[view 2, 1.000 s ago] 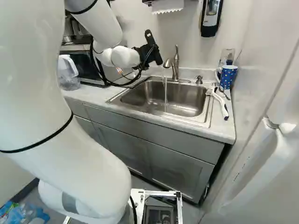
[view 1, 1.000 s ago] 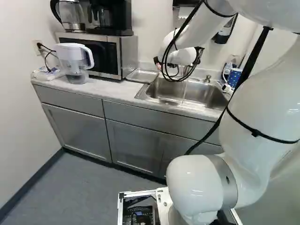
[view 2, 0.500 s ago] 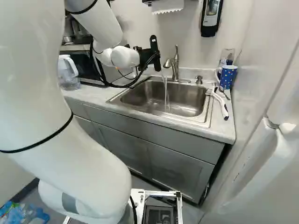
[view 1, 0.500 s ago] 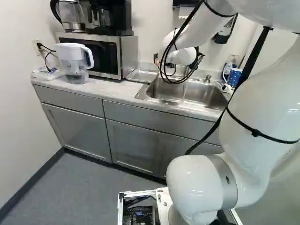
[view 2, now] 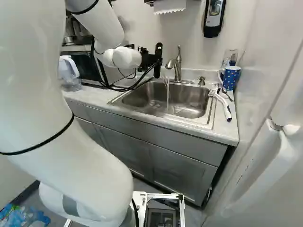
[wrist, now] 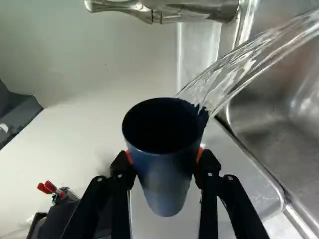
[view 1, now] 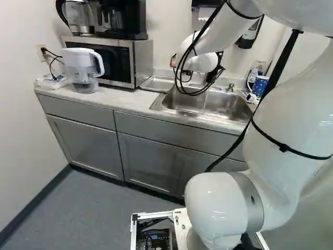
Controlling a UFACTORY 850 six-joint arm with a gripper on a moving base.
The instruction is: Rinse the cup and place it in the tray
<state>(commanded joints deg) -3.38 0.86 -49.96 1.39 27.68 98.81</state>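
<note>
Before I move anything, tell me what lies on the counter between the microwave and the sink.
A shallow tray lies between the microwave and the sink; the left base view shows it.

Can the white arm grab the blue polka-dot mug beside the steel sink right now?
Likely not: its black two-fingered gripper is shut on a dark blue cup. Nothing seems to cover the mug from above, though.

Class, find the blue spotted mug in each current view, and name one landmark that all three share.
Left base view: the mug is in the upper right, past the right end of the sink.
Right base view: upper right, at the back of the counter, right of the sink.
Wrist view: not in it; the cup between the gripper's fingers is plain.
Shared landmark: the sink.
</note>
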